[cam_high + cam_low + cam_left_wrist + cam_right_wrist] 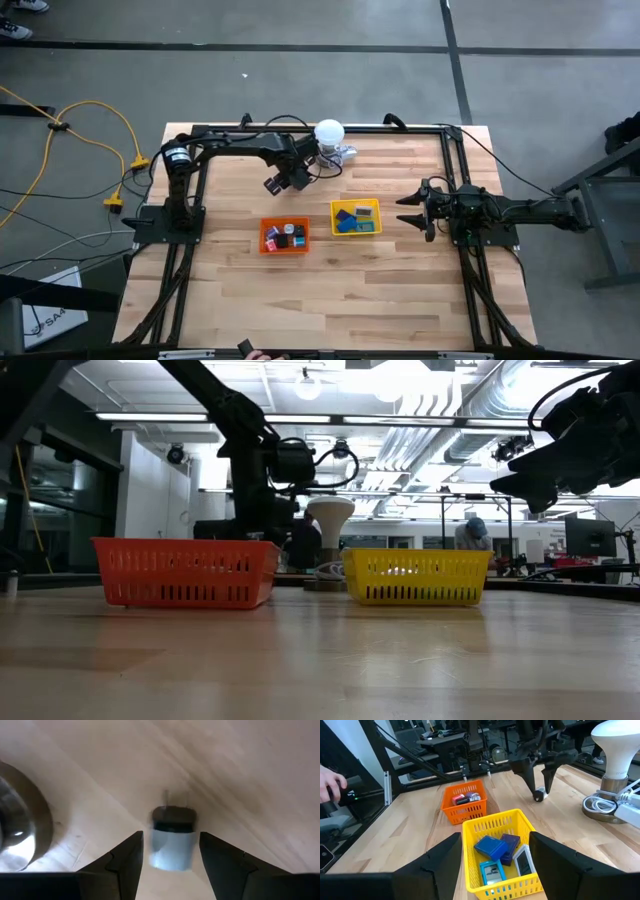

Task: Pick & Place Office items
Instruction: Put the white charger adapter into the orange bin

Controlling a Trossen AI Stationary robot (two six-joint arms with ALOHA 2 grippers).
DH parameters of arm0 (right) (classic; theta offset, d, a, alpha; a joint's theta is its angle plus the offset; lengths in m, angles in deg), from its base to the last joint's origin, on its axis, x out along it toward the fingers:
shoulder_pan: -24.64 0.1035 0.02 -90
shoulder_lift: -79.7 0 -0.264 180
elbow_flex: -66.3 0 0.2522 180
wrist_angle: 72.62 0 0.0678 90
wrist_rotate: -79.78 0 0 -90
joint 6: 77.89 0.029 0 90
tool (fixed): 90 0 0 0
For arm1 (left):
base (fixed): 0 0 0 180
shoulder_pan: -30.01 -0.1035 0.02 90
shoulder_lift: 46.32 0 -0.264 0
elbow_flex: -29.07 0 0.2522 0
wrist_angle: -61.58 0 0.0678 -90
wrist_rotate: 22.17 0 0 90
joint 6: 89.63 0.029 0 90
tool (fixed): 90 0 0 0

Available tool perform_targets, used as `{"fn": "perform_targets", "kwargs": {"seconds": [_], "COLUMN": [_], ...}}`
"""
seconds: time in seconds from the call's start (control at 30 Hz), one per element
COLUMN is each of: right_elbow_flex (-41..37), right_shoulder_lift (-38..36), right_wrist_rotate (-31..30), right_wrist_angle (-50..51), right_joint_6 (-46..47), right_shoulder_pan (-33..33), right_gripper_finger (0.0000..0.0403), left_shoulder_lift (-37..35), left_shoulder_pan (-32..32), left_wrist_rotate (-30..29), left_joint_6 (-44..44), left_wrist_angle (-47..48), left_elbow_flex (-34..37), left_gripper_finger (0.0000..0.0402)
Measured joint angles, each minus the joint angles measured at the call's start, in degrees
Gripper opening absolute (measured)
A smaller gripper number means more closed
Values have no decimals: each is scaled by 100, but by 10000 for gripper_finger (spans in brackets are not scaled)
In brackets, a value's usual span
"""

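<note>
Here, left gripper [170, 865], fingers spread, straddles a small black-and-white charger block [172, 840] on the table [400, 290]; right gripper [495, 865], open and empty, hovers beside the yellow tray [485, 827]

Open wood on most sides; clutter sits mid-table and at the far edge.

The orange tray [285, 237] and yellow tray [356, 217] stand apart with a bare gap between them, and the table [330, 300] in front of both is free. Behind them the lamp [331, 135] and its coiled cord [600, 805] crowd the left gripper [540, 785], which hangs over a small plug [172, 840]. The right gripper [408, 210] has clear wood up to the yellow tray.
</note>
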Motion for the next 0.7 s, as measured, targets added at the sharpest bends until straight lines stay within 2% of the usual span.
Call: {"fn": "perform_targets", "kwargs": {"seconds": [0.3, 0.7], "right_elbow_flex": [-1, 0], "right_shoulder_lift": [0, 0], "right_wrist_rotate": [0, 0], "right_wrist_angle": [0, 0], "right_joint_6": [2, 0], "right_shoulder_pan": [0, 0], "right_gripper_finger": [220, 220], "left_shoulder_lift": [17, 17], "left_shoulder_pan": [0, 0], "left_wrist_rotate": [2, 4], "left_joint_6": [-100, -175], "left_wrist_angle": [6, 15], "left_elbow_flex": [2, 2], "left_gripper_finger": [181, 130]}}
